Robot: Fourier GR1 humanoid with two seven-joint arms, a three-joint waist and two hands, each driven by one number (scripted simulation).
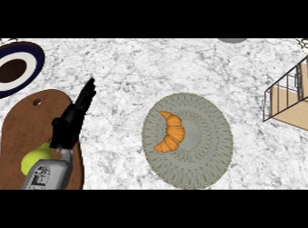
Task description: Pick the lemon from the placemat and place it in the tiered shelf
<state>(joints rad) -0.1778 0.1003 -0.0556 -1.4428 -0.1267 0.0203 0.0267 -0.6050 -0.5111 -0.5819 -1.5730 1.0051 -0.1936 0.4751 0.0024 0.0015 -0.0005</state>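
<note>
Marble bench [123, 67]. Left hand [74, 118] at left of frame, fingers straight and pressed together, over brown board [25, 129]; lemon [35, 161] lies there beside the forearm. Croissant [172, 132] on grey placemat [206, 147] at centre. Tiered shelf [300, 100] at right edge. Plate [12, 69] upper left.

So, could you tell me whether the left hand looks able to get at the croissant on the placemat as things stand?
Probably yes. The left hand hangs open over the wooden board, and only bare counter separates it from the croissant on the placemat.
</note>
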